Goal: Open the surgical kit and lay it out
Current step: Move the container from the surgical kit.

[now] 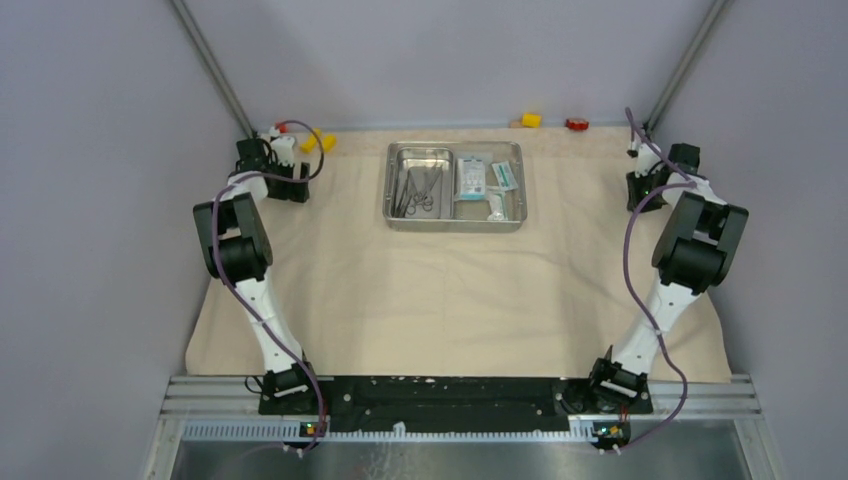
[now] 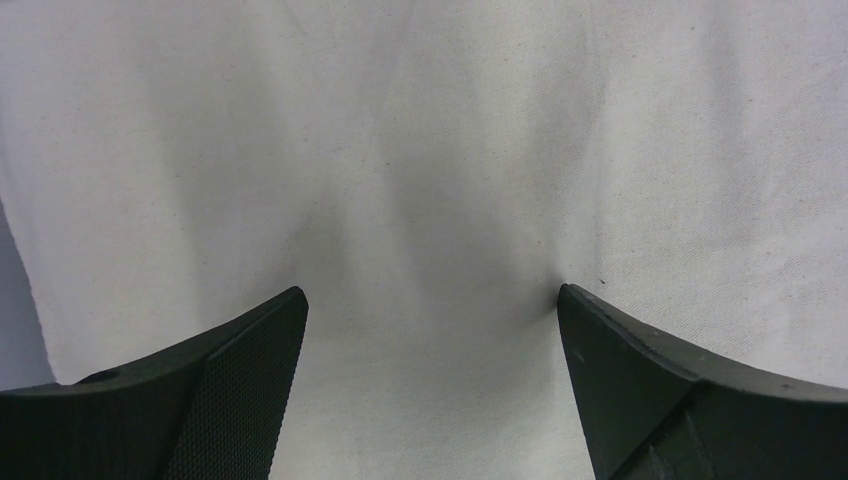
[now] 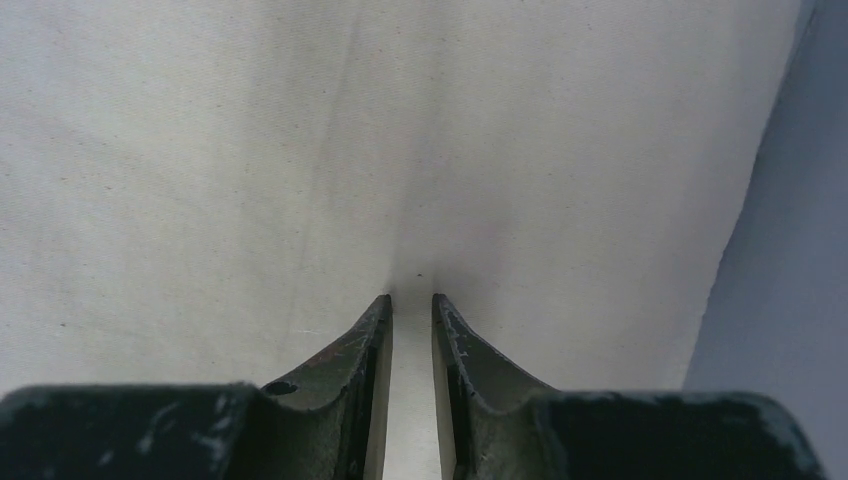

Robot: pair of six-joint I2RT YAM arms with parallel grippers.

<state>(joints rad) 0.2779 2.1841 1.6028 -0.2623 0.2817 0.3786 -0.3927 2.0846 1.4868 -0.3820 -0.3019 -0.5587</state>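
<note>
While I held both arms out over the beige cloth wrap [image 1: 430, 290], which lay spread flat across the bench, my left gripper [image 2: 430, 300] stood at the cloth's upper left corner with its jaws wide apart, tips pressed onto the fabric and nothing between them. My right gripper [image 3: 410, 298] sat at the upper right edge of the cloth, its jaws drawn nearly together with only a narrow slit left; I could not tell whether any fabric was pinched there. The steel tray [image 1: 455, 226] rested on the cloth at upper centre, well apart from both grippers. Scissors and forceps [image 1: 418, 190] lay in its left part, and white-and-teal packets [image 1: 472, 178] in its right.
</note>
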